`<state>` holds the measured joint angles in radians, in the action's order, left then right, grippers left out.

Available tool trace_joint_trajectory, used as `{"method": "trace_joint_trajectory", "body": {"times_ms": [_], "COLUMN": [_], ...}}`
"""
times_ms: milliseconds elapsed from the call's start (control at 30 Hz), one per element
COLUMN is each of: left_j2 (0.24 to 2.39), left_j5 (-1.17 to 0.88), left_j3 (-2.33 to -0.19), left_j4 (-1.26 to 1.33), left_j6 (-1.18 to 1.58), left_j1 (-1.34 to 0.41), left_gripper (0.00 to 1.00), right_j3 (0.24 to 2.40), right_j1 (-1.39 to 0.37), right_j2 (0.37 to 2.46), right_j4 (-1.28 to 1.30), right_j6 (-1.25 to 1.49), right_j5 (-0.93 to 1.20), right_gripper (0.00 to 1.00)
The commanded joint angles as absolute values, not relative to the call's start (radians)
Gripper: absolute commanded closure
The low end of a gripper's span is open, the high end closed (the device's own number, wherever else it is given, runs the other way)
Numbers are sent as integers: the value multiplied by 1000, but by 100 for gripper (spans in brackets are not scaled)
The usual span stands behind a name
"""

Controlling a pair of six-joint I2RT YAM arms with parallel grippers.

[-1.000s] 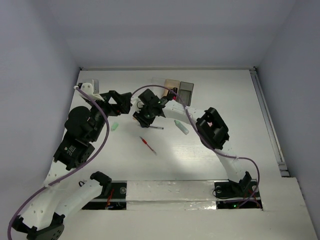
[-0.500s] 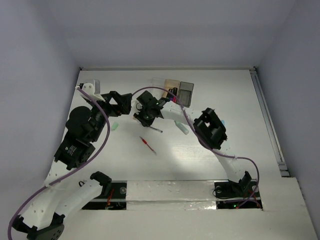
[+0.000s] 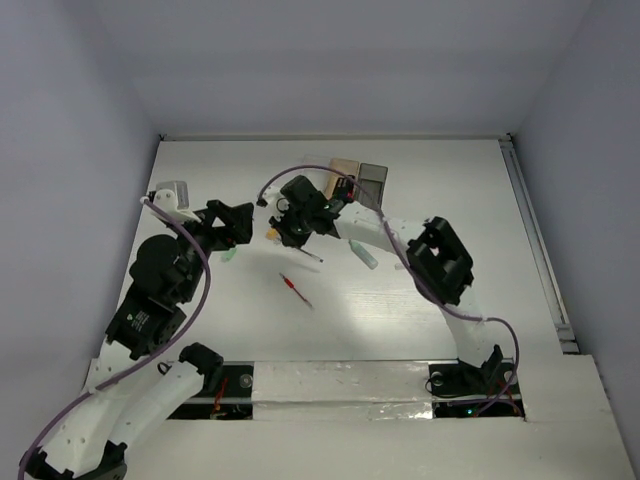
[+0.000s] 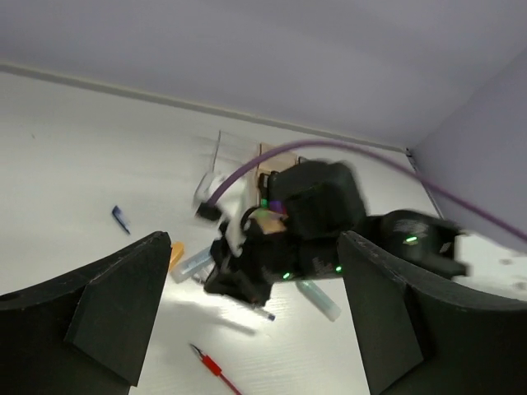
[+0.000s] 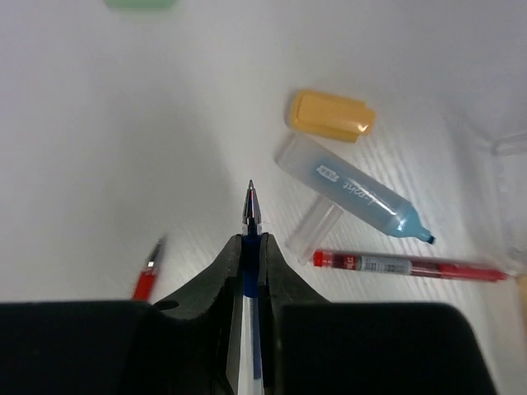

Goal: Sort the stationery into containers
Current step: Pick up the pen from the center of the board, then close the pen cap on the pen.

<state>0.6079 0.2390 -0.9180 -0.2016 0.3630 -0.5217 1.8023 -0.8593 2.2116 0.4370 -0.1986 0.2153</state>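
Jaws of the right gripper have just narrowed onto a thin blue ballpoint pen, tip forward above the white table; left gripper gapes empty. Transfer to the left gripper appears next.

Right gripper: jaws have closed in on the blue pen, which is now pinched between them.
Left gripper: drawn back, leftward and nearer its base.

Wide left claw, clamped right claw.
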Motion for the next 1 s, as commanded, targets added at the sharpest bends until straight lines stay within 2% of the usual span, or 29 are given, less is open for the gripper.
{"method": "trace_joint_trajectory", "body": {"times_ms": [0, 333, 500, 733, 967], "left_j2": [583, 548, 603, 681, 744], "left_j5": [253, 31, -58, -120, -120], "left_j3": [-858, -701, -681, -661, -663], "left_j4": [-195, -117, -25, 110, 124], "left_j6": [445, 586, 618, 626, 632], "left_j1": [-518, -518, -508, -499, -489], "left_gripper": [20, 33, 36, 37, 41], "right_j3": [1789, 1724, 1605, 1404, 1356], "right_j1": [-870, -778, -778, -778, -778], "right_j2": [2005, 1858, 1793, 1700, 1671], "right_j4": [243, 22, -233, -428, -505], "right_j6": [-91, 382, 612, 712, 716], "right_j5": [233, 348, 399, 388, 385], "right_gripper": [99, 100, 100, 100, 100]}}
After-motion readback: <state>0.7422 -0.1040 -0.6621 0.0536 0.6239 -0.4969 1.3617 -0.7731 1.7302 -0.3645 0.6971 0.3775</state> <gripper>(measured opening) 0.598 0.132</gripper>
